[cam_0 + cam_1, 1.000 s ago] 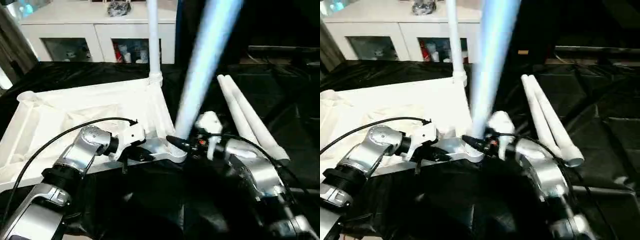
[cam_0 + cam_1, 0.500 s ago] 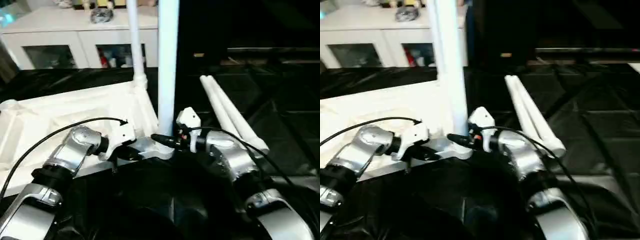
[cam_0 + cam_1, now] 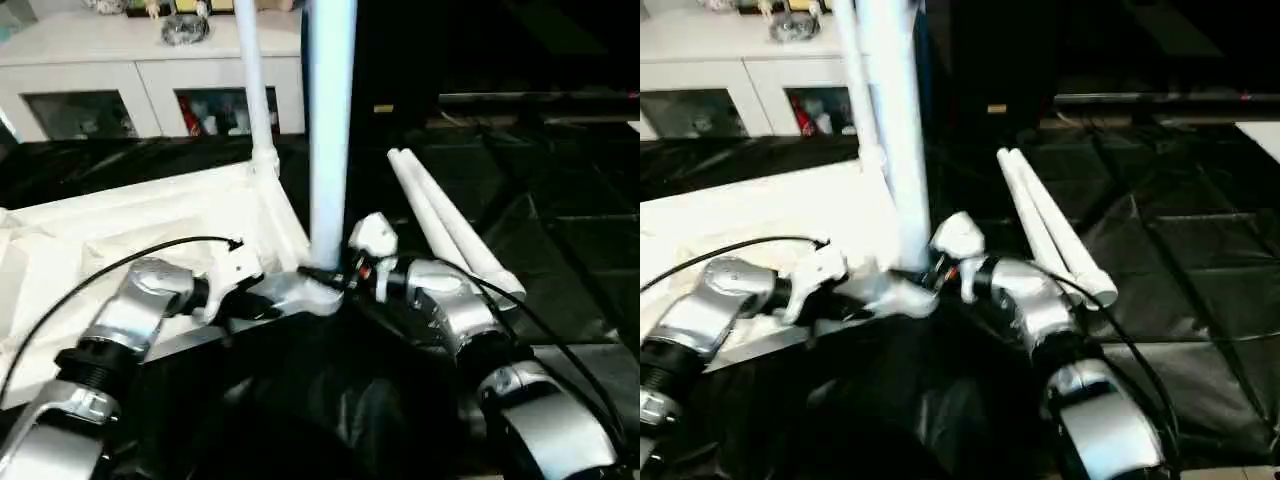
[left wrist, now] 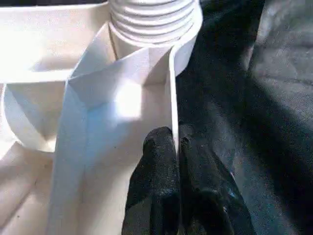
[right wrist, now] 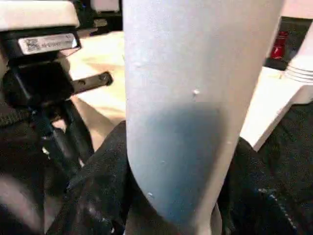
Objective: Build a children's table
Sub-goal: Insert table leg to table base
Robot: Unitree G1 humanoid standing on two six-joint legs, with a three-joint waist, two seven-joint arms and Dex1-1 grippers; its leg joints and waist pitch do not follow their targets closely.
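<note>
The children's table top [image 3: 120, 225] lies upside down on black cloth, ribbed side up. One white leg [image 3: 250, 90] stands in its far corner socket. My right gripper [image 3: 325, 278] is shut on a second white leg [image 3: 331, 120], holding it upright over the near corner socket [image 3: 312, 292]. In the right wrist view this leg [image 5: 195, 112] sits between the black fingers [image 5: 95, 196]. My left gripper [image 4: 174, 142] is shut on the top's thin rim wall [image 4: 172, 88], just beside that socket. Two loose legs [image 3: 450, 225] lie side by side to the right.
A white cabinet [image 3: 150, 85] with glass doors stands at the back left. Black cloth [image 3: 570, 220] covers the surface around the table top. A black cable [image 3: 100, 275] arcs over my left forearm.
The leg held by my right gripper has swung from leaning right to standing upright over the near socket. The camera has shifted. My left gripper keeps its pinch on the rim.
</note>
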